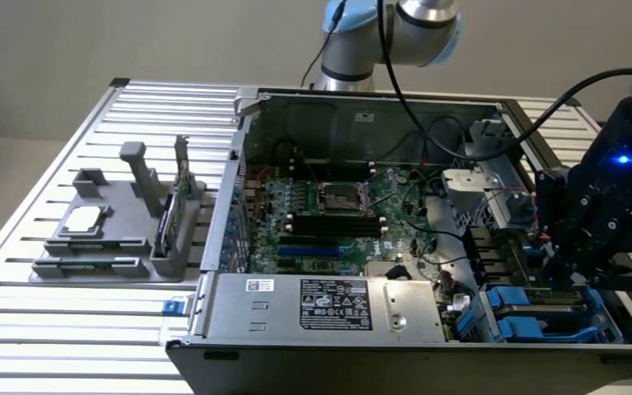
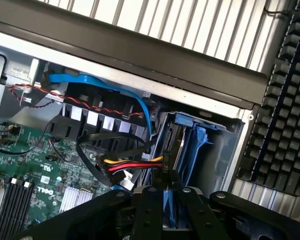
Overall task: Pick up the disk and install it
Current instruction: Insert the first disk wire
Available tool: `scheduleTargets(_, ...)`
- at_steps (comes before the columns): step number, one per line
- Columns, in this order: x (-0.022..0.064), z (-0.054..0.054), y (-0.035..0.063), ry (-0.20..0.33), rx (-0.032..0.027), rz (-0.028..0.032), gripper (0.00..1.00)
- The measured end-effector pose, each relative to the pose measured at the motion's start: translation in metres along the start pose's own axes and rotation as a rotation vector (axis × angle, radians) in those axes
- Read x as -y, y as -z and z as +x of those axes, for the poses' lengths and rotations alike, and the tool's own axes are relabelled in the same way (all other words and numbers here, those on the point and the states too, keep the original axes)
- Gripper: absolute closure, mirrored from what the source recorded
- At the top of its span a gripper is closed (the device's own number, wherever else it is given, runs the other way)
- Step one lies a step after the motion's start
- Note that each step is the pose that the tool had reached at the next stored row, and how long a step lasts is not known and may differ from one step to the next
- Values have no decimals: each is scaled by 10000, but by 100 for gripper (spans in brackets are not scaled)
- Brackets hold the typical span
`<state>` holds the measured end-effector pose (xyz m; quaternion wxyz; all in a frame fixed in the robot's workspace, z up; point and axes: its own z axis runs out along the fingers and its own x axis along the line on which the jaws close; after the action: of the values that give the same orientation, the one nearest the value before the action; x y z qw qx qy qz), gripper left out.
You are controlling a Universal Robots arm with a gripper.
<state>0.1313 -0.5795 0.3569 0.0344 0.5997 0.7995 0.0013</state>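
The disk (image 2: 176, 145) stands on edge, a dark metal slab with a blue plastic carrier (image 2: 196, 142) around it. It is sunk partly into the drive bay (image 2: 225, 150) at the corner of the open computer case. My gripper (image 2: 169, 202) is right over it, with the two black fingers (image 2: 149, 210) close together on the blue edge of the carrier. In the exterior view my gripper (image 1: 561, 271) hangs over the drive bay (image 1: 536, 317) at the case's front right, where blue carrier parts show.
A power connector with yellow, red and black wires (image 2: 125, 167) and a blue data cable (image 2: 115, 85) lie close to the bay. The motherboard (image 1: 327, 214) and power supply (image 1: 327, 304) fill the case. A grey fixture (image 1: 108, 239) holding a chip and a green card stands on the slatted table at the exterior view's left.
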Motion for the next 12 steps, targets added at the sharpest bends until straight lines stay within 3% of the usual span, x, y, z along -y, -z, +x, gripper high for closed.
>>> scheduleTargets(3,-20,49,2,12,172,76,83)
scheduleTargets(5,-37,72,3,17,255,121,83)
scheduleTargets(8,-71,85,1,3,309,179,83)
scheduleTargets(12,-120,88,-1,-90,339,216,83)
